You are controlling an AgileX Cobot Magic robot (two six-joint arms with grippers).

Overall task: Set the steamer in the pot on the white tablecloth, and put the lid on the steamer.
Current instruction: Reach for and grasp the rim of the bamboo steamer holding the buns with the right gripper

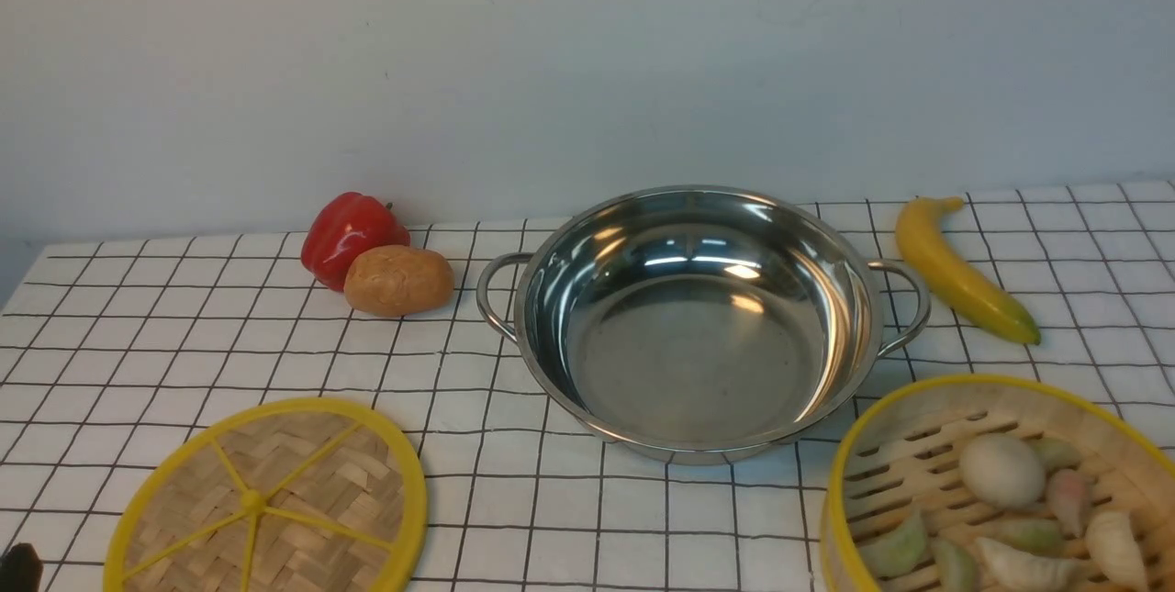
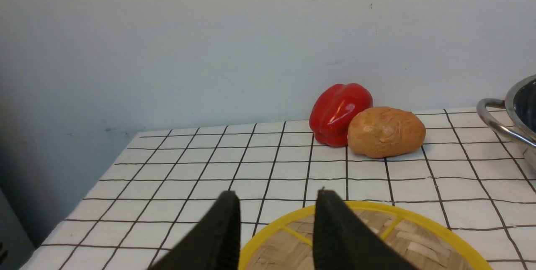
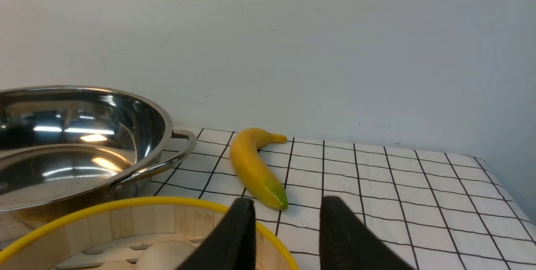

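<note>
L gripper (image 2: 277, 195) jaws apart, not gripping; lid (image 1: 266, 500) lies flat on white tablecloth (image 1: 138, 335), well below the tips. R gripper (image 3: 288, 201) jaws apart too, well higher than steamer (image 1: 1001, 491), front-right, dumplings (image 1: 1001, 468) inside, close beside pot (image 1: 698, 317); jaws touch nothing. Pot centre. Bare cloth btwn lid & pot. Pepper (image 1: 351, 234) + potato (image 1: 398, 280) behind lid, banana (image 1: 959, 271) behind steamer, wall close behind.

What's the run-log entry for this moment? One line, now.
pot: empty | steamer: beside pot, food inside | lid: flat on tablecloth | left gripper: open, near lid | right gripper: open, near steamer
</note>
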